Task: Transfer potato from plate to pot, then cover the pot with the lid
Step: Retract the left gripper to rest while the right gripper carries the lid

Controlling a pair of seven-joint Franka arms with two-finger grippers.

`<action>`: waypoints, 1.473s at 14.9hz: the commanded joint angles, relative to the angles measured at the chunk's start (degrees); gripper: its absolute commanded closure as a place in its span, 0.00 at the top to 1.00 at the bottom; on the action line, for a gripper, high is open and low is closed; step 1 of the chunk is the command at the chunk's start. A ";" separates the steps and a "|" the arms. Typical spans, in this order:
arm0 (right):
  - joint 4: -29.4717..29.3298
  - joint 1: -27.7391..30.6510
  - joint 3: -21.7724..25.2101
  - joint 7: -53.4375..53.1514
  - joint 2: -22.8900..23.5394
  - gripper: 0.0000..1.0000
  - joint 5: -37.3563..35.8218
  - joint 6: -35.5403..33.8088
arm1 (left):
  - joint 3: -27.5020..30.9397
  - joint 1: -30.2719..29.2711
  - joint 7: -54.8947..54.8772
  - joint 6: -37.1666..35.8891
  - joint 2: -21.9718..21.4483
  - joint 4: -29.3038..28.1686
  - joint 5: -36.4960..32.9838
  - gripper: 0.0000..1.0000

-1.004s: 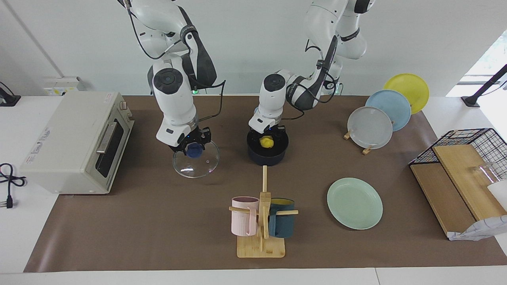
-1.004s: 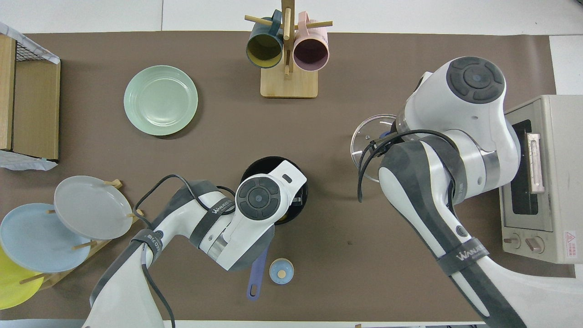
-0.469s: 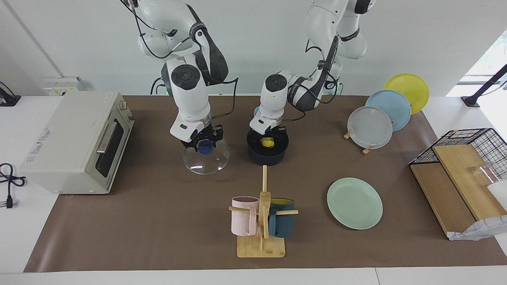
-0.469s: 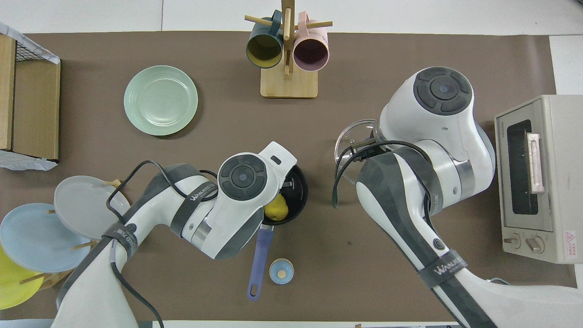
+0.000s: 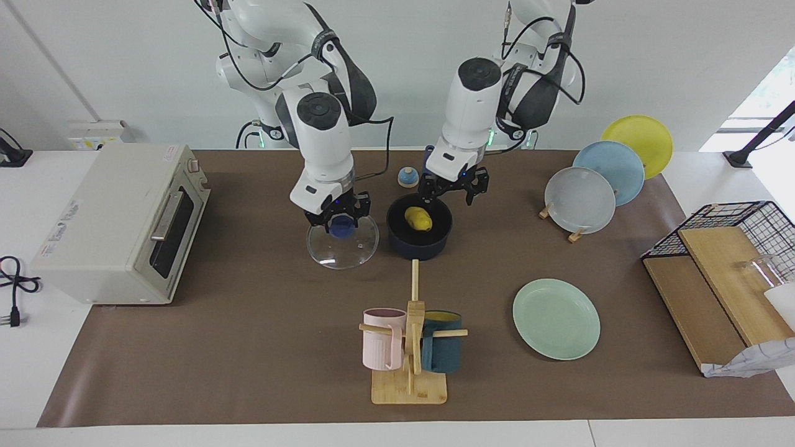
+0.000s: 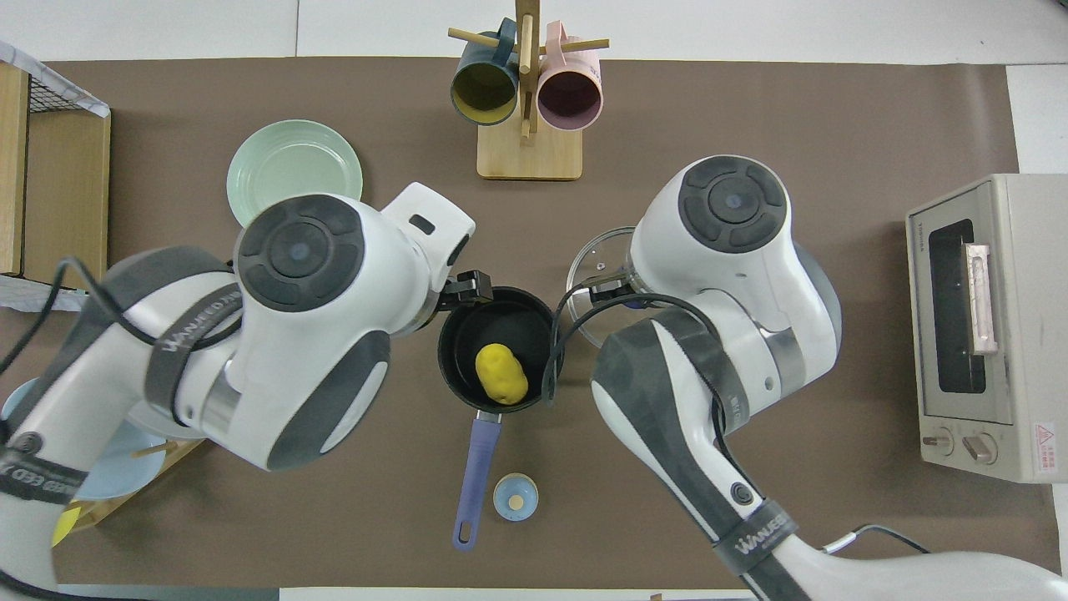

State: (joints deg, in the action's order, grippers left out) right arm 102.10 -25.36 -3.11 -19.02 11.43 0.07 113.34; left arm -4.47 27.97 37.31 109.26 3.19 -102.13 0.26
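Note:
The yellow potato [image 5: 418,218] lies in the dark navy pot [image 5: 397,241]; it also shows in the overhead view [image 6: 501,374], inside the pot's rim [image 6: 449,361]. The pot's blue handle [image 6: 474,477] points toward the robots. My left gripper [image 5: 452,188] is open and empty, raised over the pot's edge. My right gripper [image 5: 338,218] is shut on the blue knob of the glass lid [image 5: 343,247] and holds it just beside the pot, toward the right arm's end. The lid's rim shows in the overhead view [image 6: 584,267]. The mint-green plate [image 5: 556,318] is bare.
A toaster oven [image 5: 118,223] stands at the right arm's end. A mug rack [image 5: 410,347] stands farther from the robots than the pot. A small blue bell [image 5: 408,177] sits near the pot handle. A plate rack [image 5: 596,180] and a wire basket [image 5: 726,273] are at the left arm's end.
My left gripper rose clear of the potato in the pot. My right gripper carried the lid from near the oven to just beside the pot.

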 commanded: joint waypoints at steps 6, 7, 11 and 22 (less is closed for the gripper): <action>-1.46 -14.70 0.21 -17.09 1.66 0.00 -1.12 4.61 | 0.16 -21.35 -29.71 -9.16 -3.72 5.28 0.88 1.00; -1.46 -15.06 0.21 -19.02 2.19 0.00 -1.56 4.87 | 0.16 -23.30 -32.71 -9.33 -3.72 5.37 0.88 1.00; -0.94 -14.54 0.12 -19.48 2.81 0.00 -1.57 5.14 | -0.10 -26.39 -35.56 -14.50 -3.55 9.04 0.45 1.00; -0.14 -14.72 0.12 -19.74 4.30 0.00 -1.57 8.57 | 0.95 -24.64 -35.12 -22.44 -3.02 13.36 -0.44 1.00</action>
State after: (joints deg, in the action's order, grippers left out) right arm 101.98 -40.44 -2.69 -37.87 15.52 -1.03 120.58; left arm -4.03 2.35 2.27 86.71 -0.40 -90.17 0.25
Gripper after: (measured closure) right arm 0.348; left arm 0.000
